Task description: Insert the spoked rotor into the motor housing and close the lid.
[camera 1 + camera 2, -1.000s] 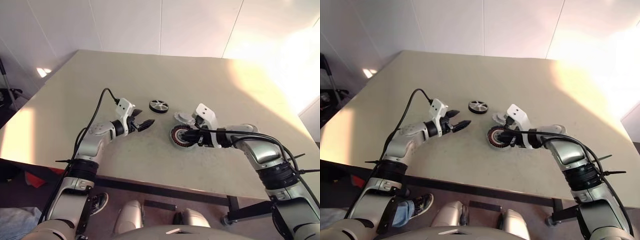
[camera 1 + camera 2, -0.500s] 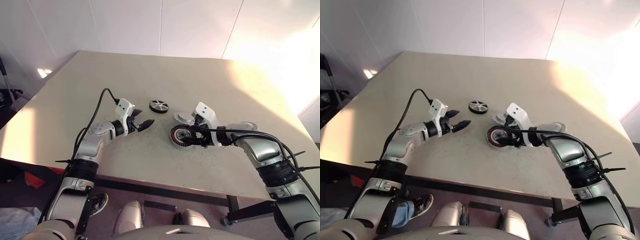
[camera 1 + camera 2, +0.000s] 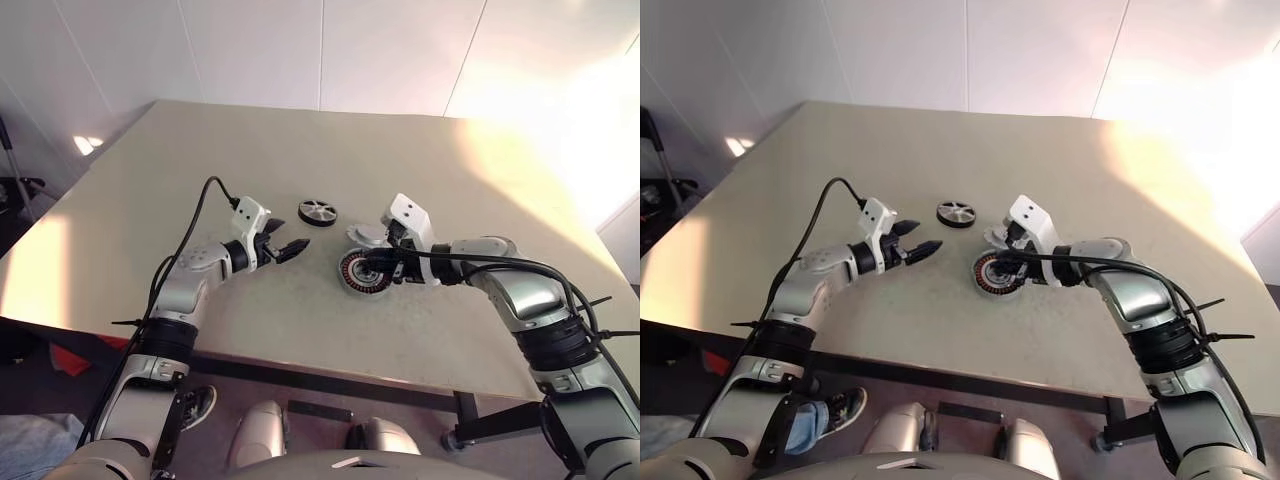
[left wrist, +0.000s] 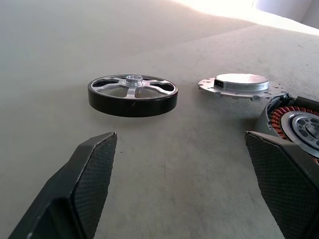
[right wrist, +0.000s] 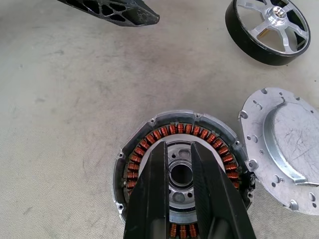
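I see the motor housing (image 5: 182, 174) lying flat on the tabletop (image 3: 300, 150), windings up, the lid (image 5: 286, 149) just beside it, the spoked rotor (image 4: 133, 94) flat further off. My right gripper (image 5: 180, 164), fingers nearly together and empty, has lifted slightly above the housing's hub. My left gripper (image 3: 283, 247) stays wide open and empty, facing the rotor. No markings legible.

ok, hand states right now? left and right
Left hand: open, holding nothing, above the table.
Right hand: fingers nearly together over the centre of the motor housing, holding nothing.
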Robot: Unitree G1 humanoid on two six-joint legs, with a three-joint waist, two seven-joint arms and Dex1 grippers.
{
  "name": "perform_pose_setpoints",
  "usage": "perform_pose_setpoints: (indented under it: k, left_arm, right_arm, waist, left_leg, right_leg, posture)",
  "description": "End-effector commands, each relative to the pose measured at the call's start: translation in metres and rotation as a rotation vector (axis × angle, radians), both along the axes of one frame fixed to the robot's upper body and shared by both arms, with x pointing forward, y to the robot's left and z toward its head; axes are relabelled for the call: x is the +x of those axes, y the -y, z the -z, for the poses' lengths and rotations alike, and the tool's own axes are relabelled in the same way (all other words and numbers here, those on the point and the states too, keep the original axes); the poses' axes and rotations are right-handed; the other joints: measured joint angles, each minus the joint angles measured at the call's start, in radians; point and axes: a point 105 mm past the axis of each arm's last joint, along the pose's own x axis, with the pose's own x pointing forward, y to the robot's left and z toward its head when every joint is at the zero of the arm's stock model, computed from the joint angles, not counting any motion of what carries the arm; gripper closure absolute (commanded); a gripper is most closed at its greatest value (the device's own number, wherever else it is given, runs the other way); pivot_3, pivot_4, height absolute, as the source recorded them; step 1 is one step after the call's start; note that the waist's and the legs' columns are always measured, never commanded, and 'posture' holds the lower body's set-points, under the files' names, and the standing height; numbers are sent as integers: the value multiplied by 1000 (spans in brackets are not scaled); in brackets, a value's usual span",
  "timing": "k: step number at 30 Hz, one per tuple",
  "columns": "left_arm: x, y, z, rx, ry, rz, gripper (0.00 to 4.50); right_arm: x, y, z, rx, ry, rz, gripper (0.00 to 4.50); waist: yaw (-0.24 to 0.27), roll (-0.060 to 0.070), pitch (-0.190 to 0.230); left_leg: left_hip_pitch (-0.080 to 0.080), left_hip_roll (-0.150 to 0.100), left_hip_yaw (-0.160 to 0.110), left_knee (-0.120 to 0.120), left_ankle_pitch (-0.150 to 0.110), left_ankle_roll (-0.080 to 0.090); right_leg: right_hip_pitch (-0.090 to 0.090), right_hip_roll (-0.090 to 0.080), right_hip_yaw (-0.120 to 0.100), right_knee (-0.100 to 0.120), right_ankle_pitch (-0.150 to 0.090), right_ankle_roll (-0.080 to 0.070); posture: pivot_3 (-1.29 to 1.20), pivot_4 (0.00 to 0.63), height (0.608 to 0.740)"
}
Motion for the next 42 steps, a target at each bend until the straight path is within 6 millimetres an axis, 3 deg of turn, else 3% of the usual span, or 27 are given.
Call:
perform_pose_setpoints:
  k: [1,6,11,13,23,28,31,36,42]
  left_arm:
    - [2,1,-13,-4,54,2,137]
    - [2,1,-12,-4,53,1,137]
    - [2,0,-13,-3,55,-1,137]
    - [2,0,-13,-2,55,-2,137]
    - [3,-1,-12,-15,43,-16,137]
    - [21,-10,-12,-77,-16,-150,137]
    - [37,-12,-8,-199,-118,-266,137]
    - [53,11,12,-376,-321,-330,137]
    - [61,47,11,-500,-464,-286,137]
  right_arm:
    - [5,-3,-12,15,40,-5,4455]
    - [8,-6,-8,18,31,1,4455]
    - [8,-3,28,-17,-54,51,4455]
    - [11,-1,32,-25,-54,68,4455]
    - [21,-2,-26,67,86,58,4455]
    - [23,-2,-42,96,125,69,4455]
    - [25,-1,-46,111,133,86,4455]
    - [29,4,-48,113,136,113,4455]
    - [29,5,-51,119,144,117,4455]
  waist:
    - [0,0,0]
    - [0,0,0]
    - [-1,0,0]
    - [-2,0,0]
    - [-2,0,0]
    - [-2,0,0]
    - [0,0,0]
    - [3,-1,0]
    - [11,-1,0]
  left_leg:
    - [0,0,0,0,0,0]
    - [0,0,0,0,0,0]
    - [0,0,0,0,0,0]
    - [0,0,0,0,0,0]
    - [2,0,0,0,1,-2]
    - [1,0,0,-1,1,-2]
    - [1,0,0,0,1,-2]
    - [1,-1,0,0,1,-2]
    - [-3,-1,0,0,2,4]
  right_leg:
    - [0,0,0,0,0,0]
    - [0,0,0,0,0,0]
    - [0,0,0,0,0,0]
    - [0,0,0,0,0,0]
    - [2,0,0,1,0,0]
    - [1,0,0,0,0,0]
    - [1,0,0,0,0,0]
    - [2,0,0,-1,0,0]
    - [-2,0,0,-1,0,0]
  posture:
    - [0,0,740]
    - [0,0,740]
    - [0,0,740]
    - [0,0,740]
    - [0,0,740]
    - [0,0,740]
    - [0,0,740]
    - [0,0,740]
    - [0,0,740]
